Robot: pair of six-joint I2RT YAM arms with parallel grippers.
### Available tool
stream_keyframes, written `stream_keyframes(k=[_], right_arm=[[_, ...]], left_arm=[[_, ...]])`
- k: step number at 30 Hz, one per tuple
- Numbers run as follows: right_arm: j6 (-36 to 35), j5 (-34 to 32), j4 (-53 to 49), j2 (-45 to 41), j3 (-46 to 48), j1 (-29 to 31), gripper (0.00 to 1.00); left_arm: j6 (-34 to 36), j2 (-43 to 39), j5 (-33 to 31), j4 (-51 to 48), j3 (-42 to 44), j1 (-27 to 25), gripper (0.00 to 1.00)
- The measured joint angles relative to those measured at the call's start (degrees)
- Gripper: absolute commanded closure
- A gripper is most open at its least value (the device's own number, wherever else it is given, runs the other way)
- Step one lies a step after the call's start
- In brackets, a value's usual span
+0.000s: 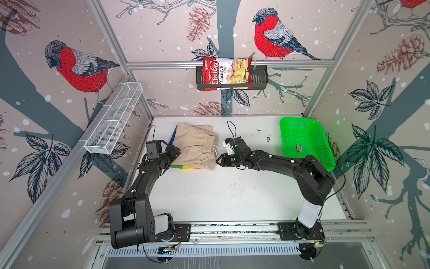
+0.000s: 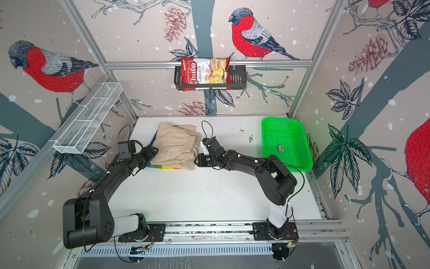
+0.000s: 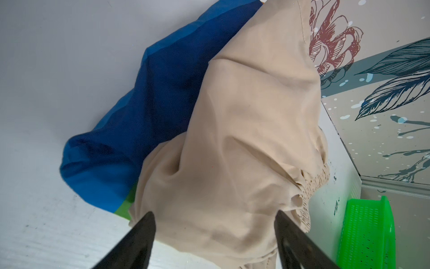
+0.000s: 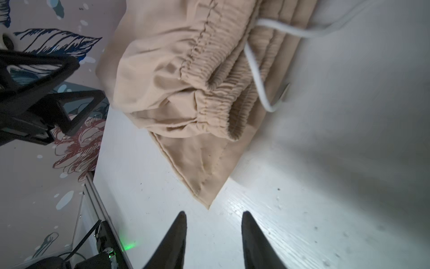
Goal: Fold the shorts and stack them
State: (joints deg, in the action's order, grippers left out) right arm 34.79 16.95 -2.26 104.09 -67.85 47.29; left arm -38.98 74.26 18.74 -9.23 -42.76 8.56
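In a top view the beige shorts [image 1: 196, 145] lie folded on top of the rainbow-striped shorts [image 1: 183, 166], whose stripes show only along the stack's near and left edges, at the back left of the table [image 1: 232, 191]. The left gripper [image 1: 175, 152] sits against the stack's left edge and the right gripper [image 1: 218, 160] just off its near right corner. The green basket [image 1: 288, 123] at the right holds only a small label [image 1: 298, 148], as far as I can tell. The black wall basket [image 1: 200, 79] holds a chips bag [image 1: 226, 72], and the white wire rack [image 1: 111, 123] shows nothing inside. In the left wrist view the left gripper's jaws stand wide apart with beige cloth lying between them, not pinched. In the right wrist view the right gripper's jaws are parted with nothing between them, a little short of the beige corner, and the white drawstring [image 4: 256, 69] trails loose on the table. The stacking looks nearly done, so the risk lies in backing away. The left jaws could catch the top layer and pull the fold open, or slide the beige pair off the thin striped one. A sweep by the right arm could snag the drawstring.
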Motion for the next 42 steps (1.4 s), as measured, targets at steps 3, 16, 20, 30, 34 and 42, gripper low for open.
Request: stream_keyframes(k=[3,16,20,30,34,42], right_arm=[[-1.8,-1.3,-2.0,2.7,-7.5,-0.3,0.94],[-3.3,-0.8,-4.2,26.6,-31.1,0.4,0.89],[-1.7,0.9,-2.6,27.9,-27.6,0.4,0.88],[-3.2,1.6,-2.8,22.8,-25.3,-0.2,0.79],[-6.1,-1.2,-4.2,10.1,-20.3,-1.5,0.68],[-12.7,-18.1,-1.9,-22.1,0.5,-4.2,0.01]], left_arm=[[-0.2,0.0,0.9,1.0,-0.4,-1.9,0.65],[-4.2,11.8,1.5,12.2,1.5,-3.6,0.7],[-4.4,12.1,-1.7,11.9,2.9,-3.6,0.72],[-5.1,6.1,-8.0,5.9,3.7,-2.3,0.62],[-4.2,-0.9,-6.9,1.9,-1.6,-2.3,0.41],[1.6,-17.2,-10.0,0.5,-6.0,-2.3,0.02]])
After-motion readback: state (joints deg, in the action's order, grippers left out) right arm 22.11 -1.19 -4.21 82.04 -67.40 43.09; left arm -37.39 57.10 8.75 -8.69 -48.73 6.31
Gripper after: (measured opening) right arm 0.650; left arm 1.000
